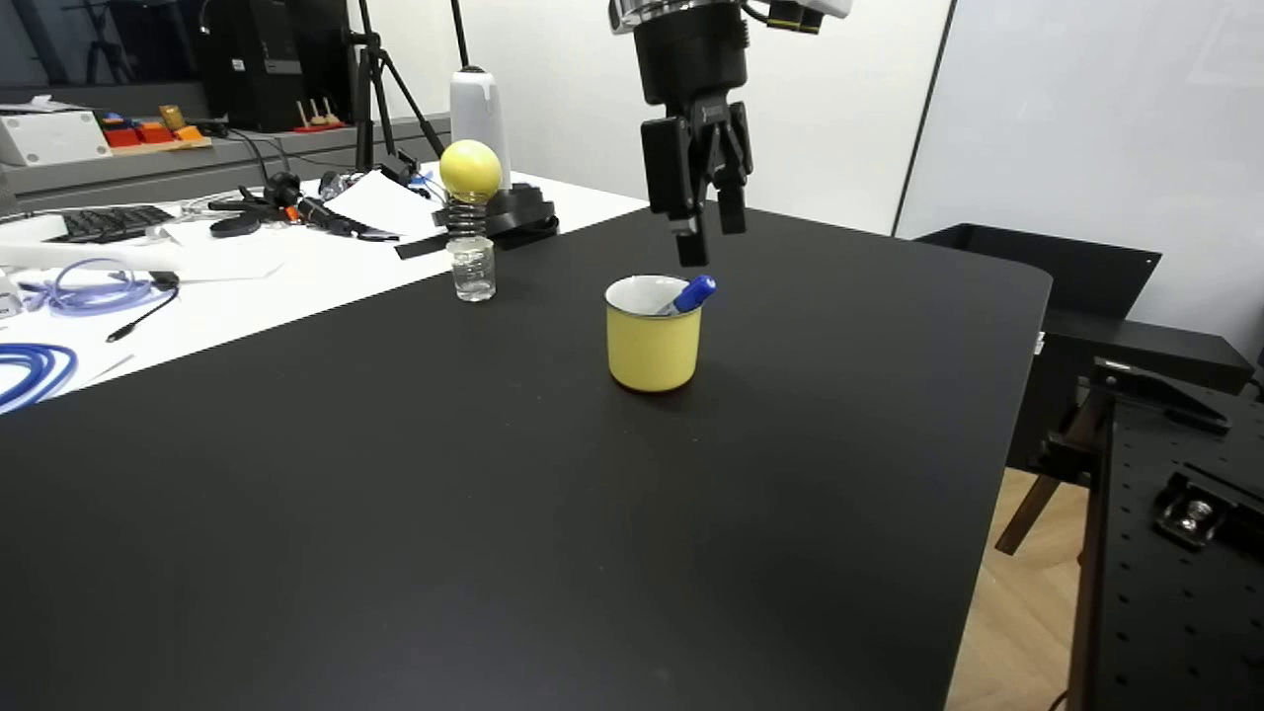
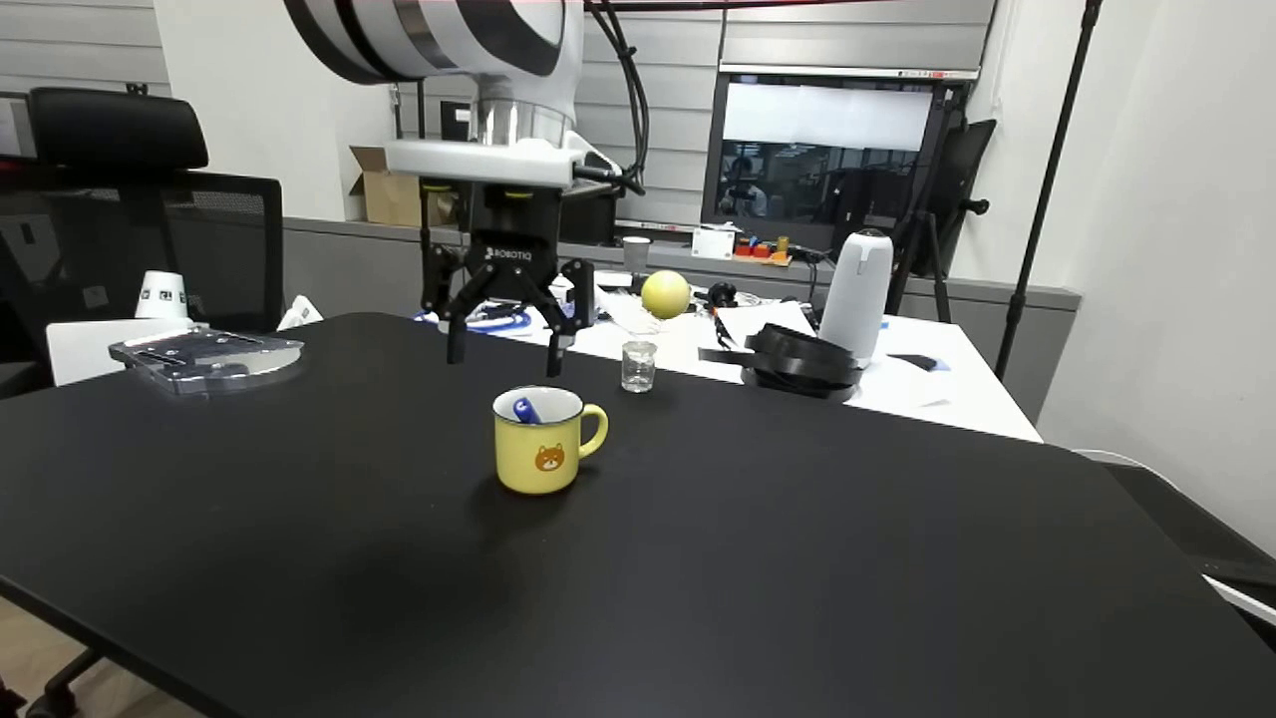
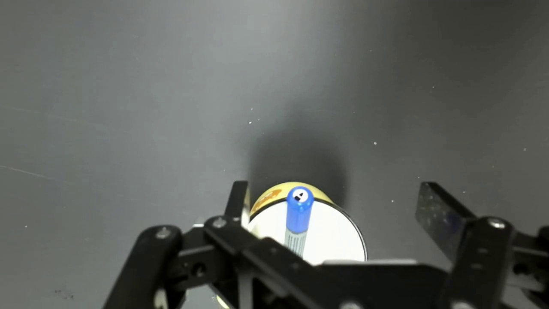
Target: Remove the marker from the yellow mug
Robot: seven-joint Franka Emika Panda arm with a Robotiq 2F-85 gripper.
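It looks like a robotics lab with an office streak: a robot arm (image 2: 449, 40), its hand (image 2: 504, 356) lettered ROBOTIQ, hangs over a black tabletop (image 2: 797, 558); a tripod (image 1: 365, 114) rises near a white tabletop (image 1: 197, 321) littered with a keyboard (image 1: 109, 223), papers (image 1: 388, 205) and coiled blue cable (image 1: 57, 367); a perforated black plate (image 1: 1155, 612) and a mesh-backed office chair (image 2: 140, 224) are nearby.

A pale-yellow mug (image 2: 523, 449), white inside and dark at the rim, carries an orange animal face (image 2: 549, 458) and, at three o'clock in an exterior view, a yellow handle (image 2: 601, 429). The marker (image 3: 298, 222) pairs a blue cap (image 3: 299, 213) with a grey, dark-lined barrel (image 3: 295, 243). The gripper (image 2: 505, 357) and table (image 2: 797, 558) are black, the ball (image 1: 471, 168) yellow.
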